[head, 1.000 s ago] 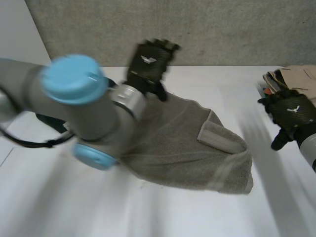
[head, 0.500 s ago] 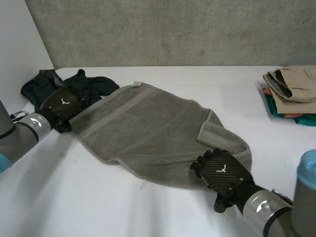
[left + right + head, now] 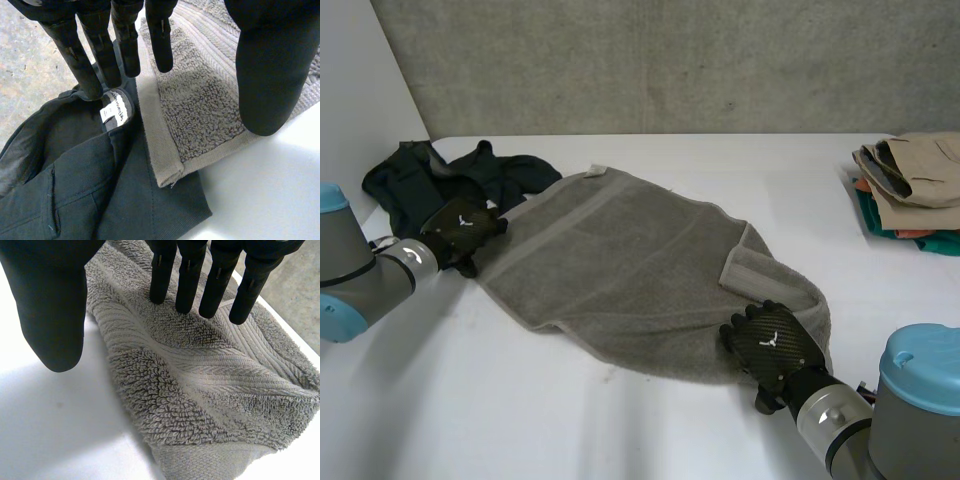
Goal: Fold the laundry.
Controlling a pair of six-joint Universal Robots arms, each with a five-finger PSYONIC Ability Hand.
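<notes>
The left arm reaches in low from the left edge of the desk (image 3: 520,410). The left hand (image 3: 463,232) is palm down at the left end of the grey towel (image 3: 620,265), where this end meets a dark garment (image 3: 425,178). Its fingers (image 3: 161,47) are straight and a little spread, with the thumb apart, and they pinch nothing. Some fingertips are over the towel's hem, the others over the garment near its white label (image 3: 116,106). The right arm comes from the near right corner of the desk, and the right hand (image 3: 775,348) is palm down over the towel's near right corner. Its fingers (image 3: 189,282) are also straight, side by side with small gaps, the thumb wide apart, holding nothing. I cannot tell if they touch the cloth. The towel lies spread in the middle of the desk, with one flap folded over at its right end. A stack of folded clothes (image 3: 910,180) sits at the right edge, well apart from both hands.
</notes>
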